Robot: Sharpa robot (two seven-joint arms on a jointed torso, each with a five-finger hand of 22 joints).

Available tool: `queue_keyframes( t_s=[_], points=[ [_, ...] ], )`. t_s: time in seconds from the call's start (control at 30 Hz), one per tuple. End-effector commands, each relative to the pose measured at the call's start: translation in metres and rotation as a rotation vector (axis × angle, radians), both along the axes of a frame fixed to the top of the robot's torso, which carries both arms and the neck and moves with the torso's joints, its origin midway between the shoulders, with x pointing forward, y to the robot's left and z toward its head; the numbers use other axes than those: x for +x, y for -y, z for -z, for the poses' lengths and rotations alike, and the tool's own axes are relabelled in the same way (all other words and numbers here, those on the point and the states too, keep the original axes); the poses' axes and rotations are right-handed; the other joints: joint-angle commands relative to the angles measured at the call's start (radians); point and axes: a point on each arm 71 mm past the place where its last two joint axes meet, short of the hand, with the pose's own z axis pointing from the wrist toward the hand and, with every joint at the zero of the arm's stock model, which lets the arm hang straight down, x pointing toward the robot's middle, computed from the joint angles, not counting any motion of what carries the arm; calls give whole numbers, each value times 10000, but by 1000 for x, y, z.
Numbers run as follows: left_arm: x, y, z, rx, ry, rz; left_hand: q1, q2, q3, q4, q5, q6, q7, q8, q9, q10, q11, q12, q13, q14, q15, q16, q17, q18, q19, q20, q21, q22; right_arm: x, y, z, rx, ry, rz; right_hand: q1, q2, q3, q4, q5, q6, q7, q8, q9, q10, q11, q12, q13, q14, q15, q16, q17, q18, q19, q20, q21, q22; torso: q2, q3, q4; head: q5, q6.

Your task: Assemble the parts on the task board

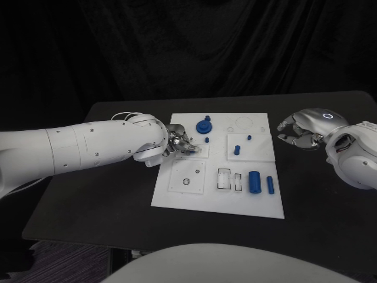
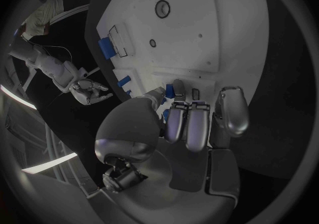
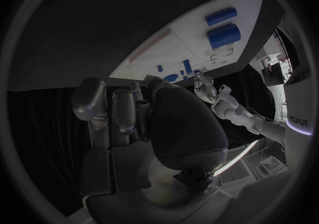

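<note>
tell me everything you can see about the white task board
The task board is a flat white rectangular plate lying on the black table, long side running away from the robot. Its surface looks smooth and matte, with outlined recesses and small holes. Blue parts sit on it: two cylinders lying side by side near the front, small pegs mid-board, a round stepped piece toward the far edge. The left hand is over its left side; actual contact is unclear.

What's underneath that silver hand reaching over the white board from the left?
Under the left hand lies the white task board. In the left wrist view a small blue part shows at its fingertips. Whether the hand grips it is hidden by the fingers.
</note>
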Motion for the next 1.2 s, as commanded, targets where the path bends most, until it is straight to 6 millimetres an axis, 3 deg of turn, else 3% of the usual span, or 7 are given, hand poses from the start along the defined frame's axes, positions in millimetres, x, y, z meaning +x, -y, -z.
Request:
queue_keyframes(
  t_s=[0.03, 0.27, 0.6, 0.7, 1.2],
  points=[
    [-3, 3, 4, -11, -125, 167, 131, -2, 47, -72, 91, -44, -52, -70, -13, 22, -37, 25, 1469, 44, -50, 7, 248, -30, 59, -28, -43, 117, 0, 2, 2, -51, -100, 197, 71, -29, 55, 12, 34, 67, 34, -29, -16, -84, -15, -36, 686, 348, 59, -38, -10, 96, -97, -5, -21, 1169, 4, 7, 4, -32, 1],
    [-3, 4, 6, -146, -28, 195, 166, 33, 153, -118, 324, -57, -52, -100, -16, 11, -42, 12, 1461, 41, -57, 0, 238, -26, 54, -37, -72, 117, 0, 2, 2, -70, -126, 211, 71, -29, 55, 12, 34, 67, 34, -29, -16, -84, -15, -36, 686, 348, 59, -38, -10, 96, -97, -5, -21, 1169, 4, 3, 3, -26, 1],
    [-3, 3, 6, -211, 16, 209, 170, 15, 455, -178, 1106, -80, -53, -189, -36, -9, -46, -9, 1452, 32, -60, -12, 228, -23, 52, -45, -122, 143, 0, 2, 3, -54, -199, 242, 73, -31, 64, 11, 34, 75, 35, -28, -17, -93, -14, -45, 677, 341, 60, -59, -24, 99, -105, -3, -49, 1162, 6, 2, 1, -39, 1],
    [-3, 3, 6, -235, 50, 192, 206, -23, 698, -254, 1453, -78, -61, -228, -43, -14, -54, -15, 1453, 32, -67, -13, 230, -22, 59, -52, -139, 165, 0, 2, 3, -50, -226, 263, 73, -31, 64, 11, 34, 75, 35, -28, -17, -93, -14, -45, 677, 341, 60, -59, -24, 99, -105, -3, -49, 1162, 5, 4, 11, -50, 1],
    [-3, 2, 4, -438, 309, 149, 269, -348, 1708, -697, 2135, -35, -78, -315, -57, -44, -75, -59, 1430, 27, -88, -24, 221, -25, 82, -76, -188, 241, 0, 3, 4, -99, -311, 309, 75, -32, 69, 10, 35, 77, 37, -29, -18, -102, -13, -55, 666, 336, 61, -73, -33, 106, -115, -2, -90, 1152, 6, 4, 4, -29, 1]
  ],
)
